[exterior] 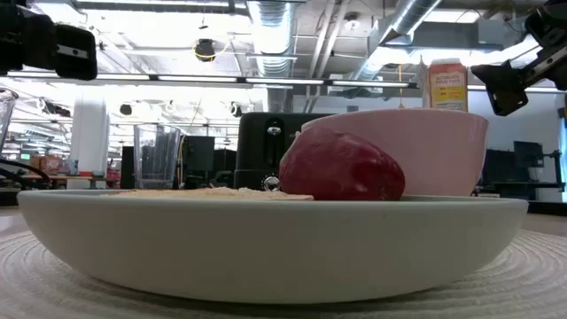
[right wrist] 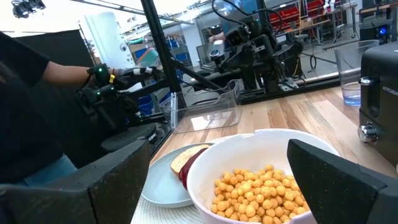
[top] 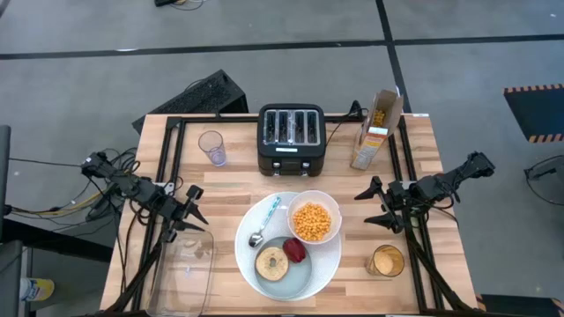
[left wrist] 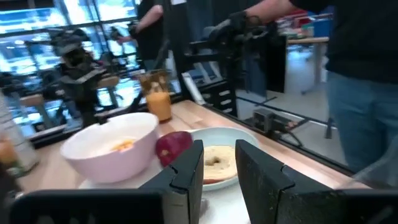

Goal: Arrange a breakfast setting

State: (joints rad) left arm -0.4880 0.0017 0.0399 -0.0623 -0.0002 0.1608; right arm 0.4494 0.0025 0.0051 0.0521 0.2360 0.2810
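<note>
The white plate [top: 328, 264] lies at the table's near middle. On it rest the toasted bagel half [top: 271, 261], the red apple [top: 295, 250] beside it, and the blue-handled spoon [top: 264, 224] on the left rim. The white bowl [top: 315, 218] of orange cereal balls [right wrist: 258, 190] sits on the plate's far right part. My left gripper [top: 197, 205] hangs above the table left of the plate, level, its fingers [left wrist: 186, 168] a narrow gap apart with nothing between them. My right gripper [top: 368, 204] hangs to the right of the bowl, wide open and empty.
A black toaster [top: 291, 136], a cereal box [top: 377, 130] and an empty glass [top: 211, 147] stand along the far side. A glass of orange juice [top: 386, 261] stands near right, a clear container [top: 185, 269] near left. People stand beyond the near edge.
</note>
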